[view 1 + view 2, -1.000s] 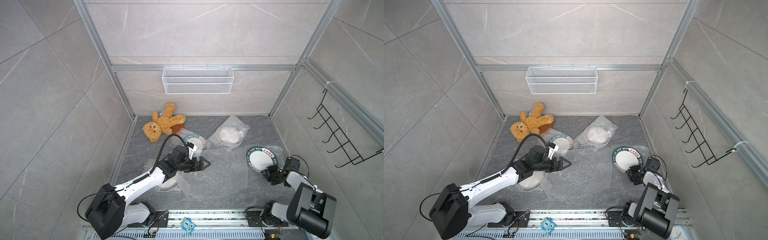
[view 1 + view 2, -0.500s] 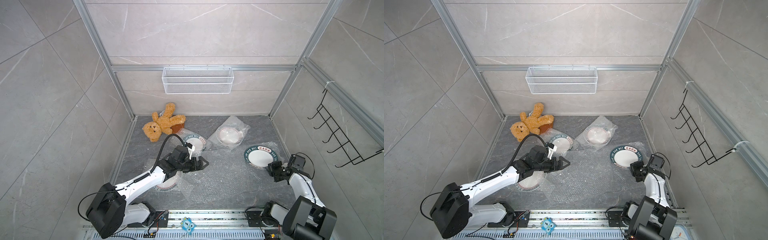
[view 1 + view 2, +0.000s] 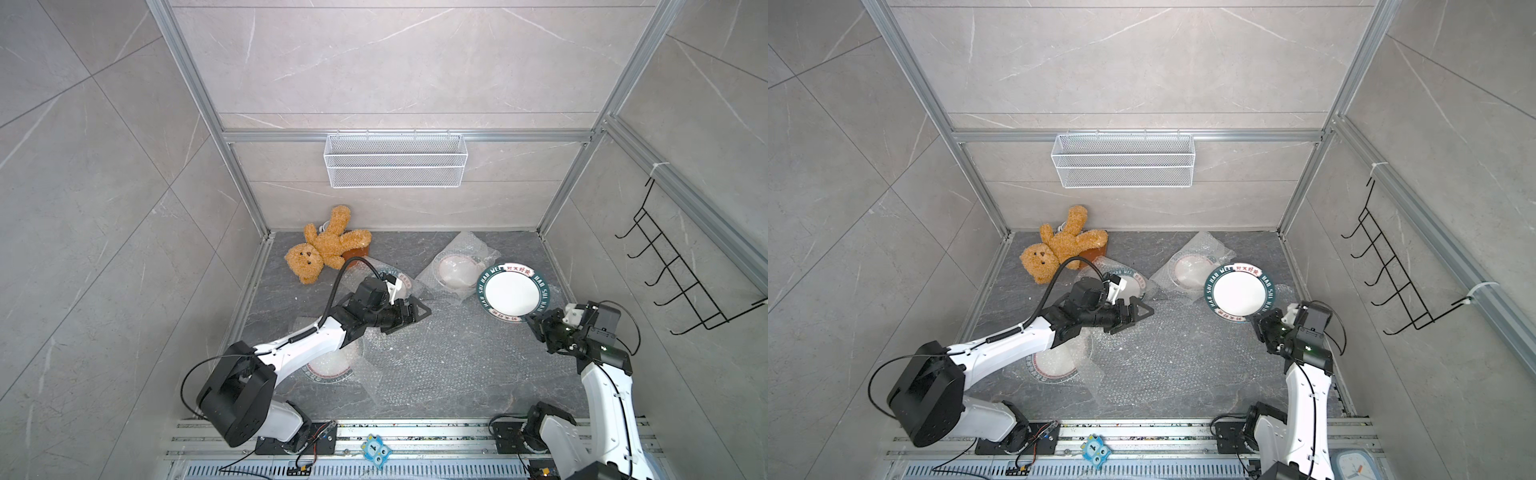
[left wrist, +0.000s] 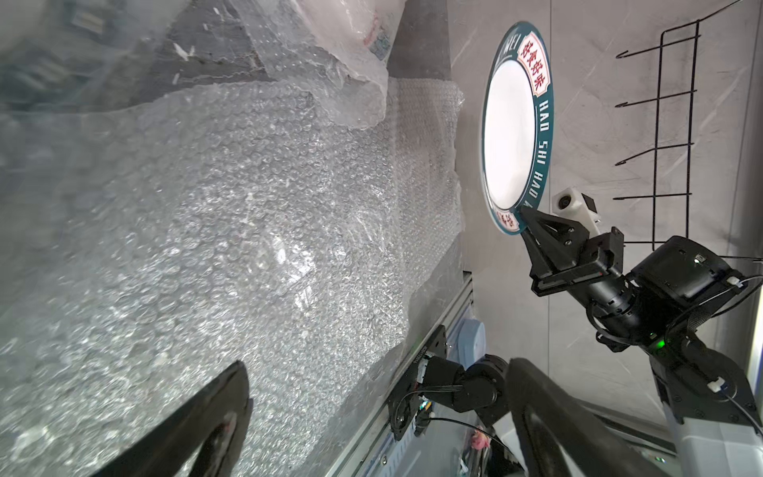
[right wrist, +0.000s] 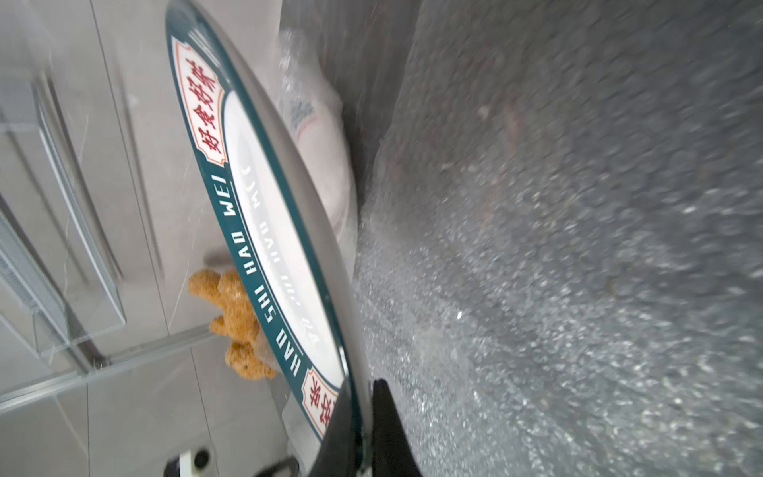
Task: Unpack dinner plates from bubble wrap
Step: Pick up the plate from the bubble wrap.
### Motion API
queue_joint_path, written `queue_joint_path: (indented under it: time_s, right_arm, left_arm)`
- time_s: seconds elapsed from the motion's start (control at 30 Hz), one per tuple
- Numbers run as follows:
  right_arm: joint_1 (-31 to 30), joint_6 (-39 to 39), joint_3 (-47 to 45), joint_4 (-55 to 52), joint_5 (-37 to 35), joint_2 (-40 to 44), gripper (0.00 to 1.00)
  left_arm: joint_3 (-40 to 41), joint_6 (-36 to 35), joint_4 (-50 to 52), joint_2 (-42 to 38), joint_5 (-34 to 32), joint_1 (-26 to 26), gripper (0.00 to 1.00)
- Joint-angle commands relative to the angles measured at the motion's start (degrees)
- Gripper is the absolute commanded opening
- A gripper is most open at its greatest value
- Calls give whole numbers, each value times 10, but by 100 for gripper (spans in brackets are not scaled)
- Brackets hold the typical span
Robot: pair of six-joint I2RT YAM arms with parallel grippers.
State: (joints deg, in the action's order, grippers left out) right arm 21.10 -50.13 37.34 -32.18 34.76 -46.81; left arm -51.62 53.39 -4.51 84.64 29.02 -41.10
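Your right fingers [image 4: 541, 225] are pinched tight on the near rim of one bare dinner plate [image 3: 512, 293]. They hold it tilted and up off the table [image 3: 282, 299] at the right rear, and in both top views it partly overlaps a wrapped plate [image 3: 455, 272] in its pouch. Your left fingers [image 3: 419, 309] stand wide with nothing between them, hovering above the flat bubble wrap [image 3: 436, 353] spread across the table's middle. A second wrapped plate [image 3: 400, 282] lies just behind that arm, and a third wrapped plate [image 3: 332, 365] lies under it. A teddy bear [image 3: 322, 253] lies in the left rear corner.
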Motion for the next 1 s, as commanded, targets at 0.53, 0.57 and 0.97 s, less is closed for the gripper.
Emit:
queue_joint_path:
  time_s: [0.53,0.57,0.97]
  right_arm:
    - [-183,-125,-66,78,-29,39,0]
    - [-184,-125,-66,80,-29,38,0]
    - [-197,-129,-68,94,-27,29,0]
  left_arm:
    - [-178,139,-13,196,-66,-60,40]
    - [-177,144,-14,197,-67,-60,37]
    - [-157,190,-36,191,-97,-60,9]
